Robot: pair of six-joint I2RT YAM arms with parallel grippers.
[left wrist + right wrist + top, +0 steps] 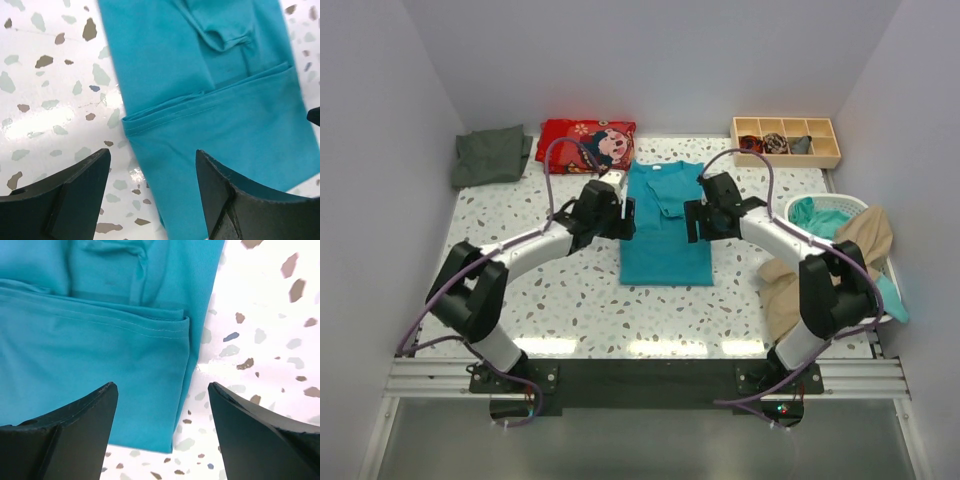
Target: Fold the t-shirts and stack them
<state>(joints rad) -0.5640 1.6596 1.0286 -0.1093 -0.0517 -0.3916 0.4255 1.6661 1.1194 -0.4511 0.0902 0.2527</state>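
Note:
The bright teal t-shirt [665, 225] lies partly folded in the middle of the table, its sides turned in to a narrow strip. My left gripper [626, 218] is open above its left edge [150, 150]. My right gripper [692, 221] is open above its right edge [182, 390]. Neither holds cloth. The dark grey-green t-shirt [491, 155] lies folded at the back left. The beige t-shirt [860, 245] hangs over a white basket at the right.
A red printed cloth [588, 143] lies behind the teal shirt. A wooden divided tray [785, 140] with small cloth bundles stands at the back right. The white basket [820, 205] holds more teal cloth. White walls close in on three sides.

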